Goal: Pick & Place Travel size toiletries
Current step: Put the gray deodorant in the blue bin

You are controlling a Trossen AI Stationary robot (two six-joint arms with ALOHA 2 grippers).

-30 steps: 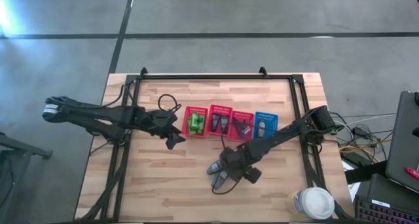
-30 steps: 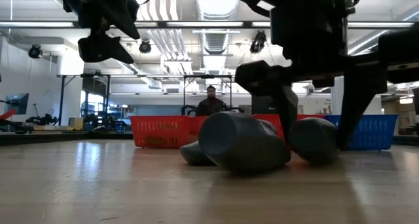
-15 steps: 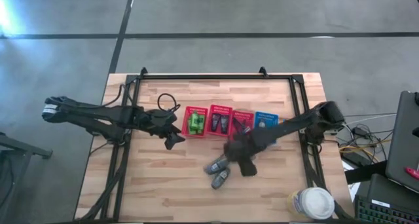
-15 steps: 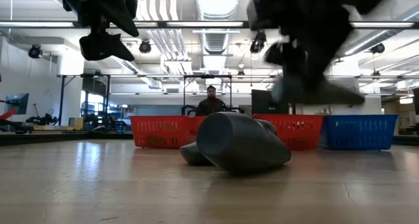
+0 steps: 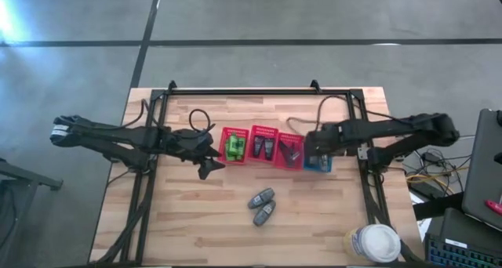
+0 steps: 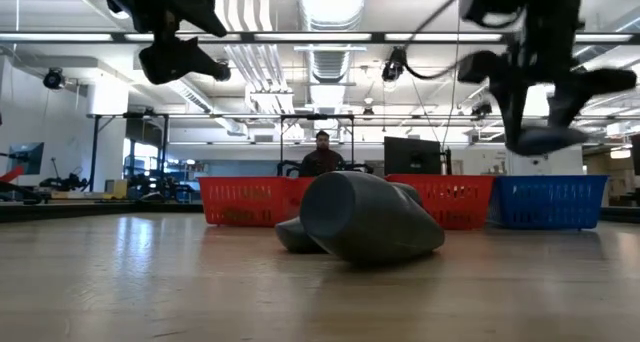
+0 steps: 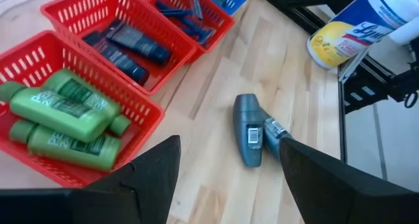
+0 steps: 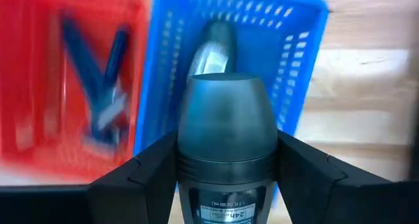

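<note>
Right gripper [image 8: 226,178] swung from table centre to above blue basket [image 8: 298,73], pinching grey tube [image 8: 226,135]. Left gripper [image 7: 226,175] spread, waiting. Risk: off-centre release bounces tube off rim.

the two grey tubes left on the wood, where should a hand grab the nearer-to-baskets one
Grip the upper grey tube across its narrow middle, coming straight down from above. It lies flat and slanted on the table, touching the second tube near one end, so place the fingers on its long sides toward the free end.
</note>
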